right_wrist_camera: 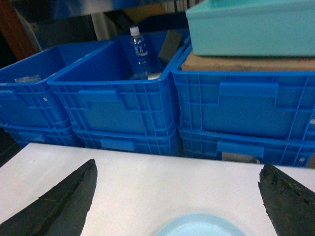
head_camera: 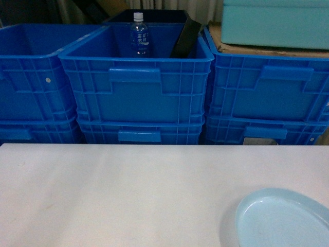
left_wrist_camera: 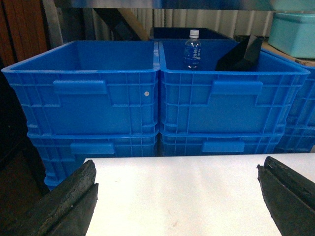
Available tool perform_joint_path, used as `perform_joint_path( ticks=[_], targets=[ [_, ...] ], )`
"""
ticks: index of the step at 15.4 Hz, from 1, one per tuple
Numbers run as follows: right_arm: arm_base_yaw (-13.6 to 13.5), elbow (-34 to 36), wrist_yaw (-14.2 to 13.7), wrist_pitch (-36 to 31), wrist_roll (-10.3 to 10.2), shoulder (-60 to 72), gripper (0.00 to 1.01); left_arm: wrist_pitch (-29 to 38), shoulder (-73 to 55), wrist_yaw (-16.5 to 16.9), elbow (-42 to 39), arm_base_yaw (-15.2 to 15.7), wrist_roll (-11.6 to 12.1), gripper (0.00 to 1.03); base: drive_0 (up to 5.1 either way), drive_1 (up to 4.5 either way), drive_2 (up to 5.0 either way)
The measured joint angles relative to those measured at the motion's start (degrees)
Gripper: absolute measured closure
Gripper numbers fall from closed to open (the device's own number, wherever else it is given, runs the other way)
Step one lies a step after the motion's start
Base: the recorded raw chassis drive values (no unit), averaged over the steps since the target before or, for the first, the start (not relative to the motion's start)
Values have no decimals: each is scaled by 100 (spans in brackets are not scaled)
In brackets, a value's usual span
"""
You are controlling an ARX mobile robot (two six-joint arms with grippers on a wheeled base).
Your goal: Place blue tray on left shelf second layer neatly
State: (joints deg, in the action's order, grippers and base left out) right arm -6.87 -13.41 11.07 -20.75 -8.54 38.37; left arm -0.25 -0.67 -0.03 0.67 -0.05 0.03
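The blue tray point(head_camera: 282, 218), a pale sky-blue round dish with a raised rim, lies flat on the white table point(head_camera: 128, 195) at the near right corner. Only its far rim point(right_wrist_camera: 199, 226) shows in the right wrist view, low between the fingers. My right gripper point(right_wrist_camera: 178, 166) hangs open just behind and above it, not touching. Over bare table further left, my left gripper point(left_wrist_camera: 178, 164) is open and holds nothing. Neither gripper shows in the head view. A shiny steel rail point(left_wrist_camera: 162, 4) and post point(left_wrist_camera: 51, 22) of the shelf show; which layer I cannot tell.
Stacked deep-blue ribbed crates point(head_camera: 136, 82) form a wall right behind the table's far edge. The middle one holds a water bottle point(head_camera: 139, 33) and a black slanted object point(head_camera: 185, 38). A teal tub point(head_camera: 275, 23) sits on cardboard on the right crate.
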Motion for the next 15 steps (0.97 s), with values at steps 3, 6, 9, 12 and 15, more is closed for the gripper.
perform_joint_path(
  ticks=[3,6,9,12,15],
  targets=[
    [1770,-2315,2592,2218,-595,4258,3,-4,0,-2,0,0,0,5,0,0,0],
    [2430,-2516,3045,3049,-11,5204,3,-2,0,-2,0,0,-2,5,0,0,0],
    [2682,-2531,3027,3016,688,5499,3,-2,0,-2,0,0,0,5,0,0,0],
    [2719,-2509,3047,2793,990,5818,3,-2,0,-2,0,0,-2,5,0,0,0],
    [2826,-2430,3010,2599,1047,6183,3,-2,0,-2,0,0,-2,5,0,0,0]
  ],
)
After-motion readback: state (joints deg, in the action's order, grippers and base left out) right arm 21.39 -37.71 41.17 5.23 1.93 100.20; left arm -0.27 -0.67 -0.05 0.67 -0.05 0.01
